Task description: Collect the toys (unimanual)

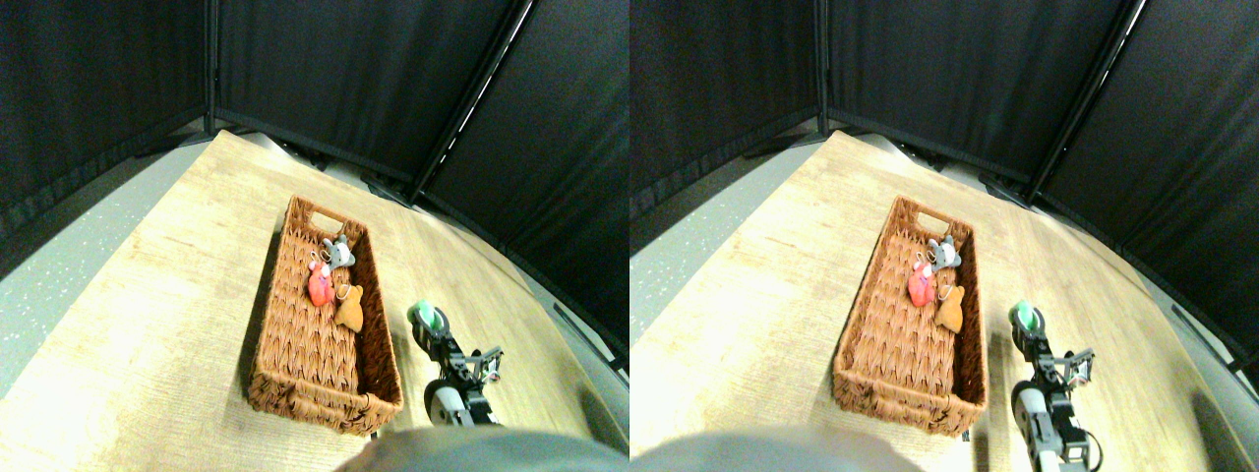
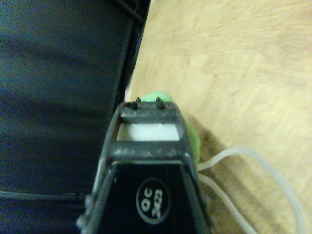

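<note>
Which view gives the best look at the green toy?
Neither is clean. The wrist view shows the green toy largest, with its white loop cord on the wood, though the jaw frame covers much of it. The stereo pair view shows it small at the right gripper, beside the basket.

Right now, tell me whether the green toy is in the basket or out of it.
Out. The green toy sits at the right gripper tip, over the table beside the basket, outside its wall.
</note>
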